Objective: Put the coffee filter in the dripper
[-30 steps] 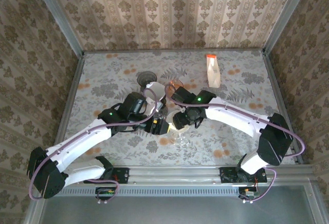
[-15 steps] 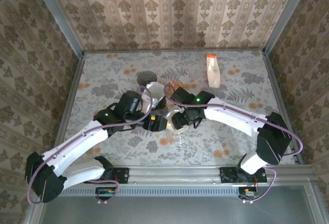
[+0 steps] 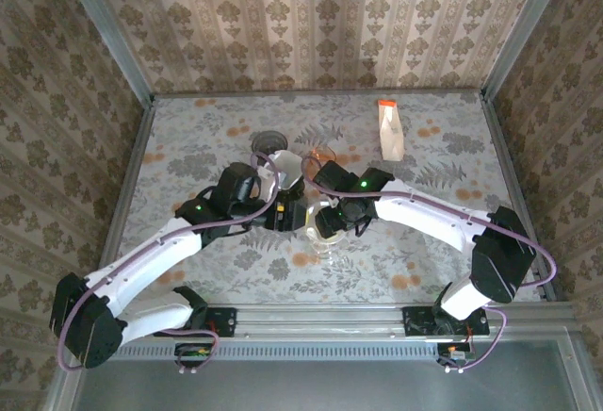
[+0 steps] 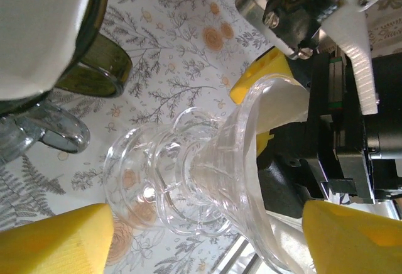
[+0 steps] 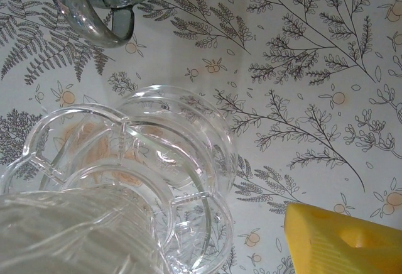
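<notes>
The clear glass dripper [image 4: 182,180] stands on the flowered table [image 3: 415,241], base down. White paper that looks like the coffee filter [image 4: 284,107] lines the inside of its cone near the rim. My left gripper [image 4: 207,242] is open, with its yellow fingers [image 4: 56,239] wide on either side of the dripper and clear of the glass. My right gripper [image 3: 330,221] hangs over the dripper [image 3: 328,241] from above. In the right wrist view one of its yellow fingers [image 5: 342,239] stands apart from the dripper [image 5: 144,154], and the glass cone hides the other.
Just behind the grippers a dark-rimmed glass pot [image 3: 283,168] holds more white paper [image 4: 38,29], its clear handle [image 4: 59,136] near the dripper. An orange-rimmed glass [image 3: 318,156], a dark round object [image 3: 268,139] and an orange-topped packet [image 3: 390,130] lie further back.
My left gripper has drawn back a little up and to the left of the dripper. The right arm has hardly moved.
</notes>
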Available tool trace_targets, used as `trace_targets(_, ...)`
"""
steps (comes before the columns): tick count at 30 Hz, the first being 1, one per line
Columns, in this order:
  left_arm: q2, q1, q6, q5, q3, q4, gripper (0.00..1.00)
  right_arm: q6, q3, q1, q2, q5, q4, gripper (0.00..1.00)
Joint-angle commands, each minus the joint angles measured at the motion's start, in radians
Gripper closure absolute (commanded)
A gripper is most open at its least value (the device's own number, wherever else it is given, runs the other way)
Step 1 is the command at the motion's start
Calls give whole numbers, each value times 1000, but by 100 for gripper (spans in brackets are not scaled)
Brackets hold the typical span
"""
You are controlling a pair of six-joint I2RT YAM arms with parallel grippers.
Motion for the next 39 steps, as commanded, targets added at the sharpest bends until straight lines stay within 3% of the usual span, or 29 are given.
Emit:
trace_targets(1, 12, -8, 0, 15, -1, -7, 27, 6, -20, 8, -3, 20, -1, 32)
trace_targets(6, 11, -11, 5, 22, -2, -21, 37, 7, 2, 8, -13, 27, -13, 31)
trace_targets(14, 10, -12, 3, 35, -8, -21, 44, 2, 67, 9, -50, 57, -42, 31)
trace_targets(28, 5, -15, -6, 39, -13, -14, 45, 28, 91, 9, -159, 113, -115, 30)
trace_targets(33, 5, -15, -13, 39, -20, -5, 46, 40, 54, 8, -222, 124, -130, 35)
trace_targets(39, 7, -14, -17, 41, -25, -2, 46, 35, 35, 9, -222, 115, -109, 52)
